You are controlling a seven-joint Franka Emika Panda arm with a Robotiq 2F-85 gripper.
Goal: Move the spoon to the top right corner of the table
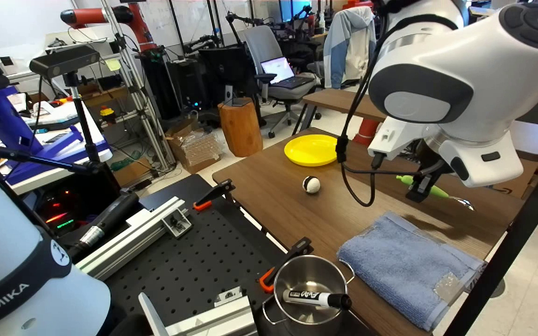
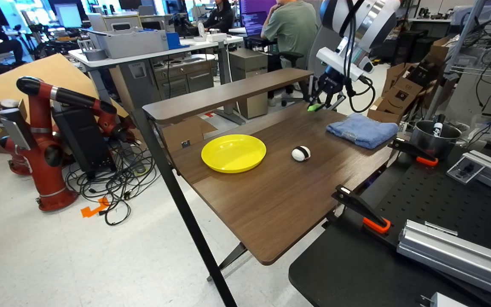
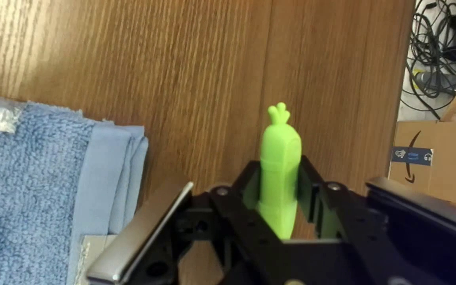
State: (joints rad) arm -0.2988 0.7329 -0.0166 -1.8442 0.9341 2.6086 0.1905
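Note:
The spoon (image 1: 438,192) has a lime-green handle and a silvery end, which shows in an exterior view and points away from the plate. My gripper (image 1: 419,190) is shut on the handle, with a finger pad on each side in the wrist view (image 3: 278,180). The carrot-like handle tip of the spoon (image 3: 280,146) sticks out past the fingers; its silvery end is hidden there. In an exterior view only a bit of the green spoon (image 2: 313,107) shows under the gripper (image 2: 321,102). The spoon seems held above the brown table (image 2: 267,213), near its end beyond the towel.
A folded blue towel (image 1: 404,266) lies beside the gripper. A yellow plate (image 2: 233,153) and a white ball with a black band (image 2: 301,153) are on the table. A raised wooden shelf (image 2: 228,96) runs along one side. A metal pot (image 1: 313,270) holds a marker.

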